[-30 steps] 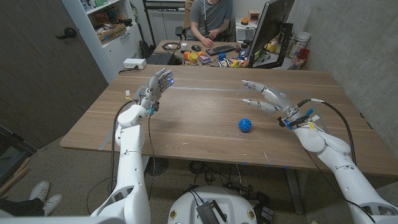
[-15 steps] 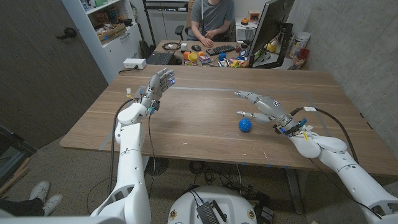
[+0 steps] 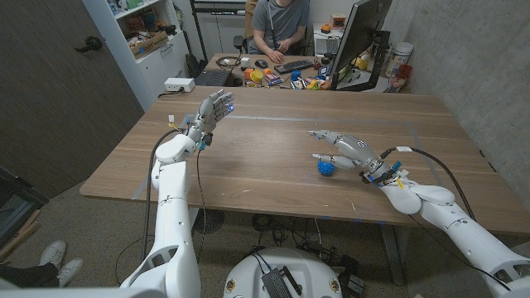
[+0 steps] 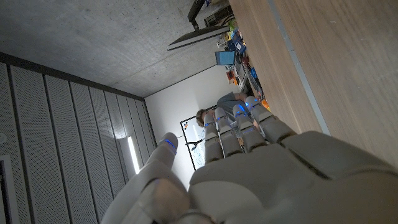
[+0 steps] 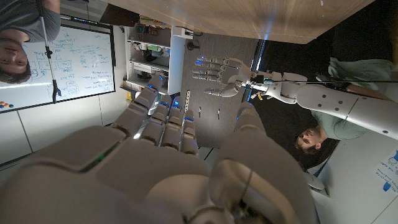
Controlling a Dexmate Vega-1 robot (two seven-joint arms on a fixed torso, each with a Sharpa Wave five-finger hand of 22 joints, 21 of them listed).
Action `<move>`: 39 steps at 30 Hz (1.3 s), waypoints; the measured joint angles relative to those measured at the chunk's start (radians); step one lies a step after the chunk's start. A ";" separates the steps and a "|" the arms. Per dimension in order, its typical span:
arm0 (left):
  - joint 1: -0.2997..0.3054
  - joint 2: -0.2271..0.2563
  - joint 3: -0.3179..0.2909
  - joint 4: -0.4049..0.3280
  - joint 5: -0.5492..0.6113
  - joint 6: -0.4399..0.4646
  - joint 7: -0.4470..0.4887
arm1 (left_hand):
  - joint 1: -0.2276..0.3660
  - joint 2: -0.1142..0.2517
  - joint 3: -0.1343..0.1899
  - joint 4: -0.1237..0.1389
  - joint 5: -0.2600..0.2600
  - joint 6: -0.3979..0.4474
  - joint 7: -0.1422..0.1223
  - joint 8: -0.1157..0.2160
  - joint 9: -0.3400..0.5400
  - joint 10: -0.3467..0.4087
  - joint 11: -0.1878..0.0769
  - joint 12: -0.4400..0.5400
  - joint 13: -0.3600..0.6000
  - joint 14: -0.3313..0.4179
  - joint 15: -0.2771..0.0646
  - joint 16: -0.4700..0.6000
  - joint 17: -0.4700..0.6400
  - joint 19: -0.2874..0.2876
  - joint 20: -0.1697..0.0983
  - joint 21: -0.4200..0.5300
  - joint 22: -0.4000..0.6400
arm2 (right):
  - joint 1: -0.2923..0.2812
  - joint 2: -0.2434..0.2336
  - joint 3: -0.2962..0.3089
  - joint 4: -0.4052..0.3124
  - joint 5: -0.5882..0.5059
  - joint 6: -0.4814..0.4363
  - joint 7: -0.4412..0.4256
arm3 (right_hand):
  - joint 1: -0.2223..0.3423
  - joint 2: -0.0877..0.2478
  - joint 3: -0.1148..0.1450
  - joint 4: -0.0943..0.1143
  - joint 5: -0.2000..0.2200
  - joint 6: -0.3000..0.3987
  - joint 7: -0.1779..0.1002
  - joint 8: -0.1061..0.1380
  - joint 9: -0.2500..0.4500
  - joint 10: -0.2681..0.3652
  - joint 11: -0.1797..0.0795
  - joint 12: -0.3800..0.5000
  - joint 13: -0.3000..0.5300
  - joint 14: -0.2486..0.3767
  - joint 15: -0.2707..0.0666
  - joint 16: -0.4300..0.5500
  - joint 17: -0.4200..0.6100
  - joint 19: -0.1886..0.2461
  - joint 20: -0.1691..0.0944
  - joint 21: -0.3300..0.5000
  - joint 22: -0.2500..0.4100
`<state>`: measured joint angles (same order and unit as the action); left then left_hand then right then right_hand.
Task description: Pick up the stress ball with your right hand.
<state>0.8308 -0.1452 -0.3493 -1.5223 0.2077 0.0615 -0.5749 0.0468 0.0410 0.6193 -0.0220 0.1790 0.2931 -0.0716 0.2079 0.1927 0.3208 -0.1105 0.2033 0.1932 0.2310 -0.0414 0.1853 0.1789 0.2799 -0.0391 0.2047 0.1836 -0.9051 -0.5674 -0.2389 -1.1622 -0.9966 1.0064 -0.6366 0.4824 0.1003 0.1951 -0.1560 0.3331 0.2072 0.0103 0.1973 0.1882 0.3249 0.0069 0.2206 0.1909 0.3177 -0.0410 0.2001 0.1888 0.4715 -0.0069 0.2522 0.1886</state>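
Head view showed my right hand [image 3: 346, 149] spread with nothing in it, poised over the blue stress ball [image 3: 327, 167] on the wooden table [image 3: 265, 170]; judged soft, light, knobbly, best cupped around its middle, in a room with a cluttered desk [image 3: 281, 73] behind.
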 measured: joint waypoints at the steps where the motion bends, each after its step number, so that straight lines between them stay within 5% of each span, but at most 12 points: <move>1: 0.000 0.000 0.001 -0.003 0.001 0.001 0.000 | 0.000 0.000 0.000 0.000 0.000 0.000 0.000 0.000 0.000 0.000 0.000 0.000 0.000 0.000 0.000 0.000 0.000 0.000 0.000 0.000 0.000 | 0.001 -0.001 -0.004 0.004 0.007 -0.001 0.006 | 0.000 0.000 0.000 0.000 0.000 0.000 0.000 0.000 0.000 -0.001 -0.001 0.000 0.000 0.005 -0.002 0.005 0.000 0.006 0.001 0.003 0.000; 13: -0.001 -0.001 0.010 -0.024 0.014 0.016 -0.002 | 0.000 0.000 0.000 0.000 0.000 0.000 0.000 0.000 0.000 0.000 0.000 0.000 0.000 0.000 0.000 0.000 0.000 0.000 0.000 0.000 0.000 | 0.005 -0.007 -0.029 0.037 0.072 -0.006 0.079 | -0.029 0.040 -0.013 0.046 -0.005 0.049 -0.023 0.012 0.000 0.021 -0.035 0.002 0.000 0.047 -0.002 0.016 0.009 0.051 0.009 0.011 0.000; 24: -0.002 -0.003 0.021 -0.037 0.022 0.022 -0.003 | 0.000 0.000 0.000 0.000 0.000 0.002 -0.002 0.000 0.000 0.000 0.000 0.000 0.000 0.000 0.000 0.000 0.000 0.000 0.000 0.000 0.000 | -0.017 -0.020 -0.021 0.038 0.096 -0.010 0.122 | -0.035 0.046 -0.013 0.046 -0.012 0.122 -0.046 0.032 0.000 0.034 -0.048 0.008 -0.004 0.056 -0.004 0.016 0.009 0.062 0.012 0.019 0.005; 32: -0.003 -0.002 0.032 -0.044 0.027 0.024 -0.006 | 0.000 0.000 0.004 -0.004 0.000 0.015 -0.004 0.000 0.000 0.000 0.000 0.000 0.000 0.000 0.000 0.000 0.000 0.000 0.000 0.000 0.000 | -0.014 -0.031 -0.017 0.054 0.105 -0.005 0.151 | 0.120 0.043 0.044 -0.026 -0.012 0.116 -0.040 0.014 -0.002 -0.017 -0.041 -0.012 -0.005 0.035 0.015 -0.015 -0.008 0.067 0.018 0.014 0.002; 39: -0.004 0.001 0.043 -0.050 0.031 0.024 -0.007 | 0.000 0.000 0.008 0.000 0.000 0.028 -0.008 0.000 0.000 0.013 -0.002 0.004 0.000 0.000 0.000 0.000 0.000 0.000 0.000 0.000 0.000 | 0.017 -0.037 -0.029 0.098 0.106 0.016 0.165 | 0.237 0.021 0.099 -0.036 -0.012 0.074 -0.046 -0.003 -0.002 -0.078 -0.063 -0.029 -0.005 -0.008 0.019 -0.027 -0.012 0.065 0.001 0.002 -0.003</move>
<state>0.8271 -0.1438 -0.3067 -1.5724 0.2390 0.0855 -0.5824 0.0468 0.0410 0.6275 -0.0219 0.1790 0.3207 -0.0801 0.2079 0.1926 0.3337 -0.1123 0.2073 0.1931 0.2310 -0.0414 0.1852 0.1788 0.2799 -0.0391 0.2047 0.1836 -0.8883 -0.6047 -0.2682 -1.0647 -0.8904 1.0227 -0.4713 0.7195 0.1210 0.2944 -0.1916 0.3207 0.2810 -0.0354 0.1943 0.1860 0.2468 -0.0558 0.1918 0.1859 0.3101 -0.0221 0.1731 0.1766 0.5365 -0.0059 0.2543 0.1858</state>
